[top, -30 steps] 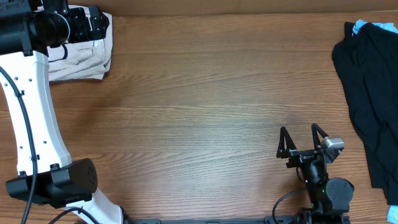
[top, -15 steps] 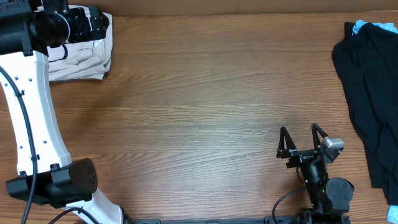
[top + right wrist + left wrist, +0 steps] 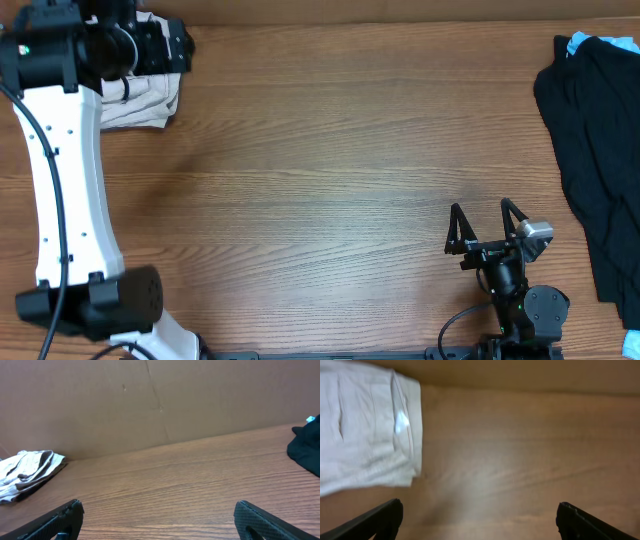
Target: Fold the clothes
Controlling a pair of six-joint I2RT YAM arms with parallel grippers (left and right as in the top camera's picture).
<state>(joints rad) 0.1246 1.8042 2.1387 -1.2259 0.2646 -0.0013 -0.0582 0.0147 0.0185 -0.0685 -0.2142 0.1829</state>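
Note:
The beige khaki shorts [image 3: 140,100] lie folded at the table's far left corner. They also show in the left wrist view [image 3: 365,445] at the upper left and small in the right wrist view [image 3: 25,472] at far left. My left gripper [image 3: 175,48] hangs above the shorts' right edge, open and empty; its fingertips [image 3: 380,519] show wide apart over bare table. My right gripper [image 3: 487,225] is open and empty near the table's front right, its fingers [image 3: 60,520] wide apart above the wood.
A black garment with a blue edge [image 3: 590,150] lies spread at the table's right side, also in the right wrist view [image 3: 307,442]. A brown cardboard wall [image 3: 150,400] runs along the table's far edge. Wooden tabletop [image 3: 330,170] lies between the arms.
My left arm has shifted a little to the right and toward the front, covering more of the shorts from above. The shorts and the right arm have not moved.

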